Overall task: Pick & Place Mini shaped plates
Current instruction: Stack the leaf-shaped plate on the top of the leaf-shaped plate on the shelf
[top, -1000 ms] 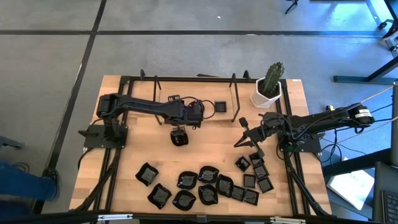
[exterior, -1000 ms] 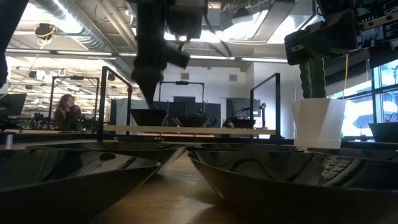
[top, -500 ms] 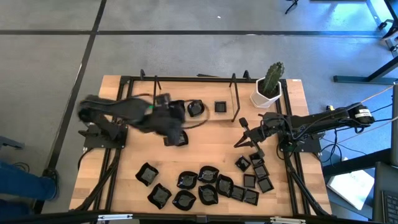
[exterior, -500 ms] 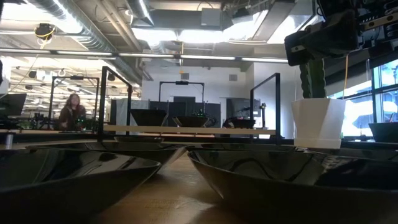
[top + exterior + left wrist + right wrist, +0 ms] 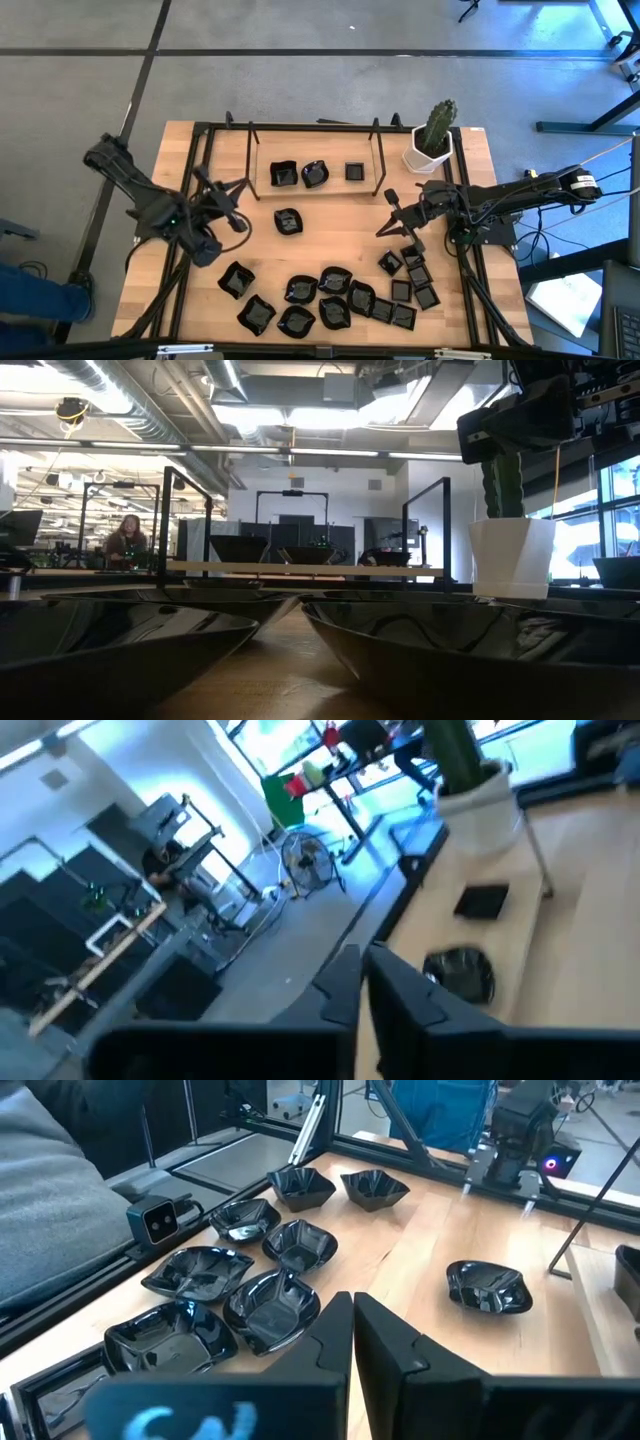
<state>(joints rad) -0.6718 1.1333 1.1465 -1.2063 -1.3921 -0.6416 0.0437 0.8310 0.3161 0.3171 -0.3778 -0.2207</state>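
Overhead, three mini shaped plates (image 5: 314,174) sit inside the rack (image 5: 378,160); both grippers clenched, empty.

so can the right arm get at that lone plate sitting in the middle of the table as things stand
Probably yes. The lone plate lies on bare wood with nothing between it and the right gripper, which is shut and would need to open. The left gripper is moving on the plate's other side, close by.
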